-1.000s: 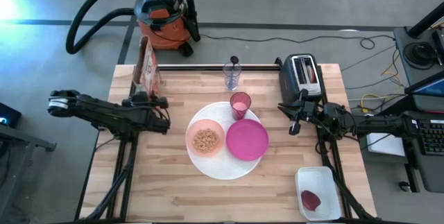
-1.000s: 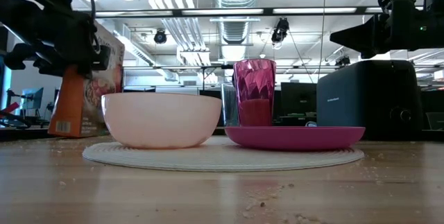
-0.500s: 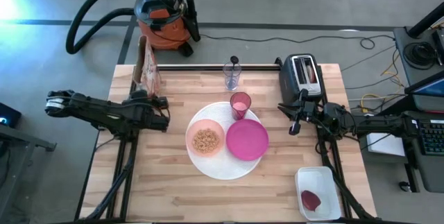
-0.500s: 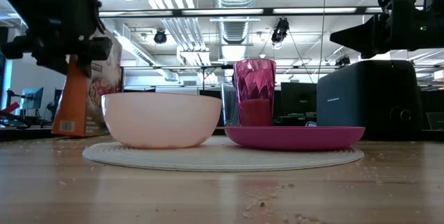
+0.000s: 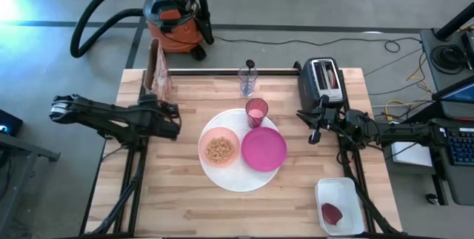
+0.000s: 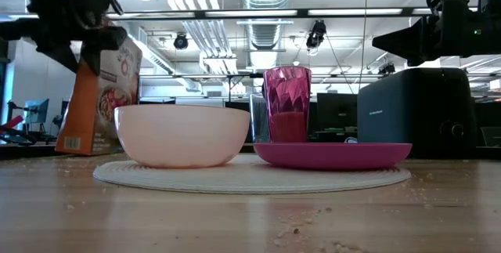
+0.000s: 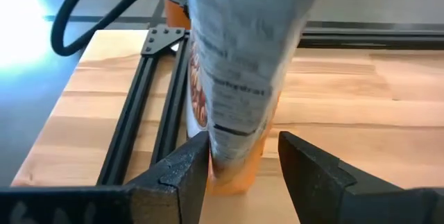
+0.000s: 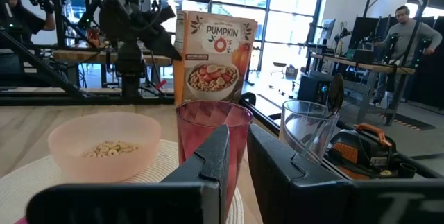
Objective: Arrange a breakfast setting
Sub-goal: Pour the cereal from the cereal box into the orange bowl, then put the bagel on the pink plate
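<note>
I judge the setting nearly done: cereal-filled pale pink bowl (image 5: 219, 149) and magenta plate (image 5: 264, 149) sit on the white placemat (image 5: 233, 177) beyond my left hand (image 7: 243, 156), half-open astride the cereal box (image 7: 236, 78); right hand (image 8: 237, 156) narrow, empty.

From my station I saw a cereal box (image 5: 157, 67) standing upright at the upper left of the desk (image 5: 178, 202). A black toaster (image 5: 324, 78) sat at the upper right, and a white container (image 5: 340, 206) holding something dark red lay at the lower right. Beyond the desk's far edge, an orange-and-black shop vacuum (image 5: 174, 18) stood on the floor.
</note>
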